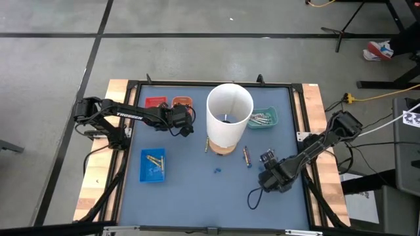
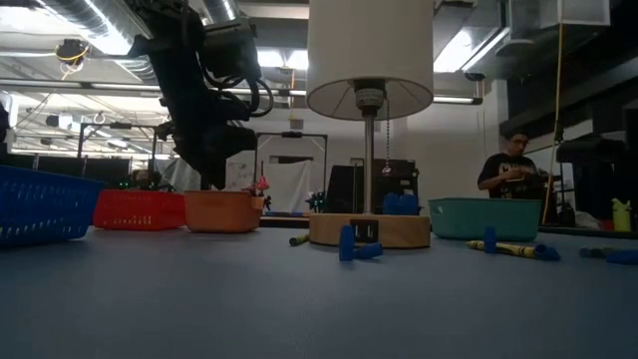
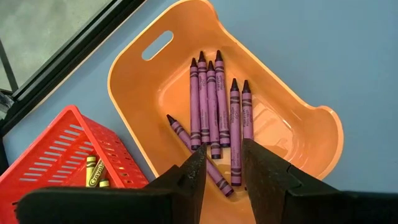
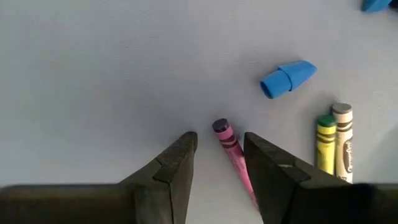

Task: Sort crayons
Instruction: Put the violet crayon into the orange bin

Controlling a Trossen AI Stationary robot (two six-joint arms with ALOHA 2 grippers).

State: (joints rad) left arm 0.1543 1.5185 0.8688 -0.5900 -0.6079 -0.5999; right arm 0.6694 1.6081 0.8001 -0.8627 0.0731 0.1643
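While the left gripper (image 3: 222, 163) hangs empty and parted over the orange tray (image 3: 132, 68), right's next.
Right gripper (image 4: 220, 149), jaws apart, straddles a pink crayon (image 4: 231, 151) lying 11-to-5 between them.

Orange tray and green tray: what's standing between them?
In the high view, a tall white lamp on its wooden base stands between the orange tray and the green tray.

We count four small trays: a red tray (image 1: 155, 102), an orange tray (image 1: 182, 101), a teal tray (image 1: 264, 118) and a blue tray (image 1: 153, 164). The orange tray holds seven purple crayons (image 3: 214, 112) (one lying slantwise). Near the right gripper (image 4: 219, 158) we see three crayons (image 4: 233, 152) and two blue caps (image 4: 287, 78).
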